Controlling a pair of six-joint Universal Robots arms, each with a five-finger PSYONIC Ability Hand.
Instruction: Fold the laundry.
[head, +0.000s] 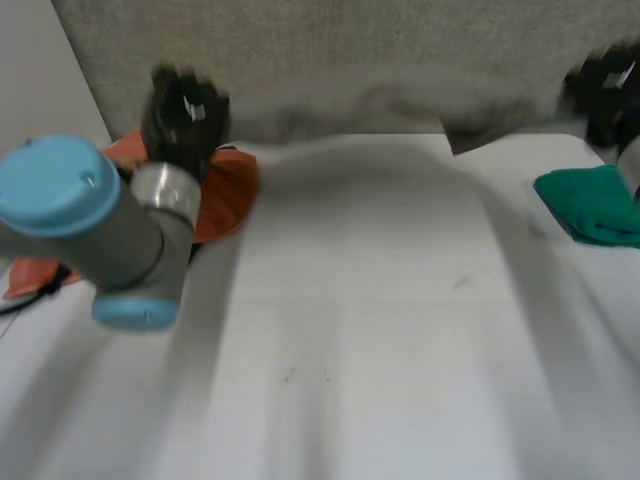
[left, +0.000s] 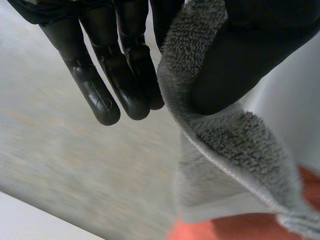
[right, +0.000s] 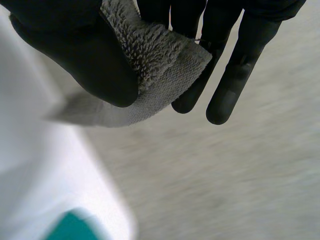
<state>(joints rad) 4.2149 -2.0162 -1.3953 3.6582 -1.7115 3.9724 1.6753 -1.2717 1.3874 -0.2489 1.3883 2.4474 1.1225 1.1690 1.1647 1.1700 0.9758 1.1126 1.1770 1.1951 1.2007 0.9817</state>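
A grey towel (head: 340, 60) hangs stretched between my two raised hands at the far side of the table. My left hand (head: 183, 118) pinches one upper corner of the towel (left: 215, 125) between thumb (left: 250, 55) and fingers (left: 107, 75). My right hand (head: 610, 85) pinches the other upper corner of the towel (right: 155, 60) between thumb (right: 85, 55) and fingers (right: 235, 60). The towel's lower edge is in the air, clear of the white table (head: 360, 330).
An orange cloth (head: 215, 195) lies on the table under my left arm (head: 90, 215). A folded green cloth (head: 595, 205) lies at the table's right side, also seen below the right hand as a green patch (right: 70, 227). Orange cloth (left: 235, 227) shows beneath the towel corner.
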